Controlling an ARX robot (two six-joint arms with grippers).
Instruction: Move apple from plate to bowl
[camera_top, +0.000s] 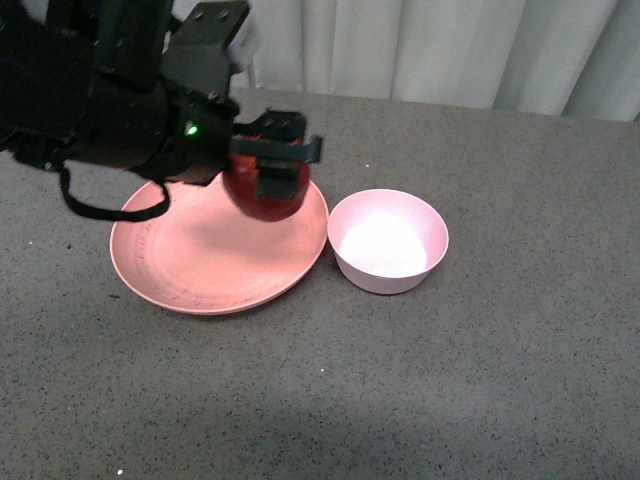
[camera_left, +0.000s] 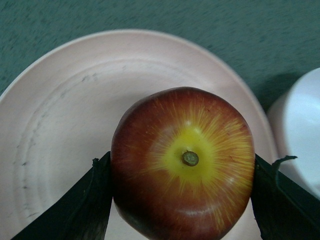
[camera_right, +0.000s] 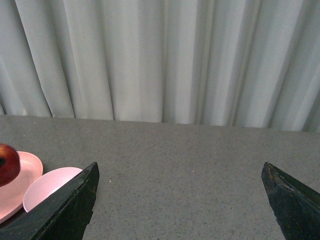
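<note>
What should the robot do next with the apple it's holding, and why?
Probably carry the apple sideways, to the robot's right, until it is over the bowl. The left gripper is shut on it, a finger on each side, above the edge of the plate nearest the bowl. The bowl is empty and right beside the plate, so a short move should do.

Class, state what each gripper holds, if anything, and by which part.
The left gripper clamps the apple by its two opposite sides. The right gripper is open, holding nothing.
</note>
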